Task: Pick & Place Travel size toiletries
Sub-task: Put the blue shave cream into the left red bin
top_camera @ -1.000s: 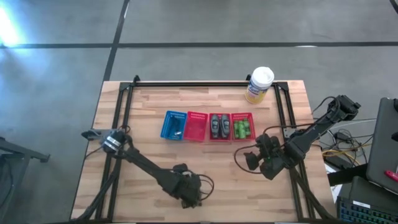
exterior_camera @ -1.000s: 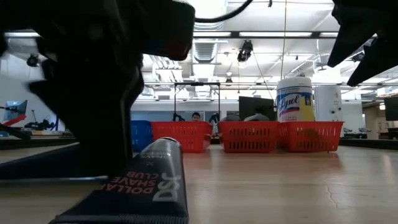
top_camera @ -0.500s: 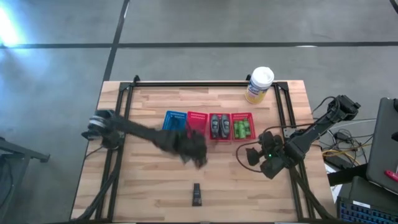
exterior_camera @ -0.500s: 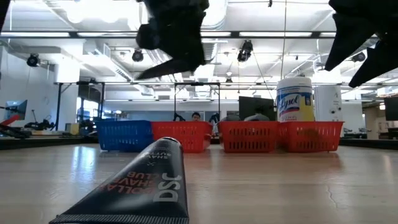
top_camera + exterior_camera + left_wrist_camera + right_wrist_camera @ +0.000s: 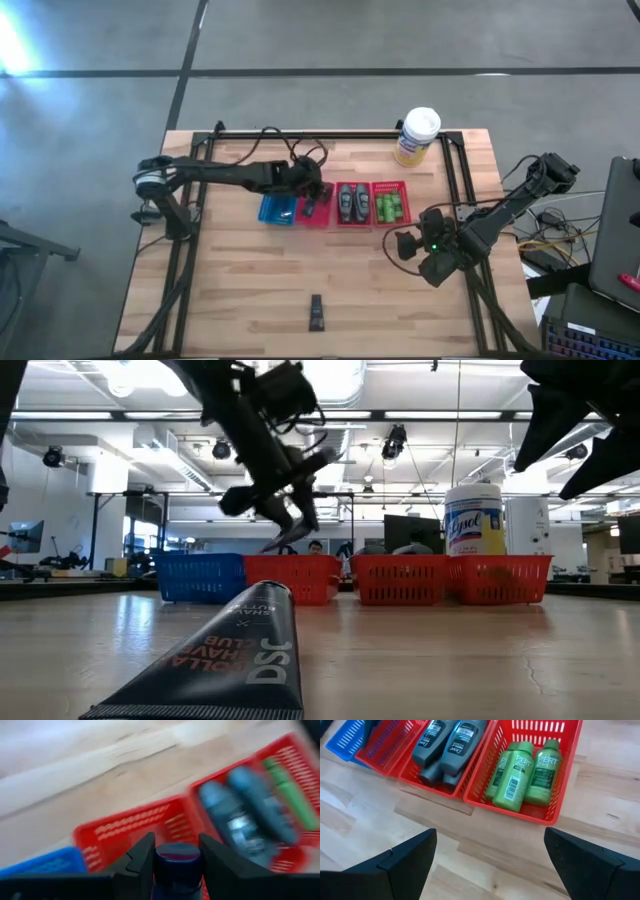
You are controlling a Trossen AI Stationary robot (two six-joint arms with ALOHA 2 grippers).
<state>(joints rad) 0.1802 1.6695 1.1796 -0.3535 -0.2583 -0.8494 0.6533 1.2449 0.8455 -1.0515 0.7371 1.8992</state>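
High view – baskets: one blue basket (image 5: 280,201) and three red baskets in a row mid-table (image 5: 230,290); the left gripper (image 5: 312,197) hangs over the second basket (image 5: 316,203), beside the grey bottles (image 5: 351,202) and green bottles (image 5: 390,207).
High view – surroundings: white-lidded canister (image 5: 417,136) at the far edge; a dark tube (image 5: 316,312) lies alone near the front edge; the right gripper (image 5: 412,247) waits right of the row.
Low view – writing: tube reads "DOLLAR SHAVE CLUB", "DSC"; canister reads "Lysol".
Left wrist view – jaws: closed on a dark capped item (image 5: 177,861) above the red basket.
Right wrist view – jaws: spread wide, empty; labels read "Dove" and "PERT".
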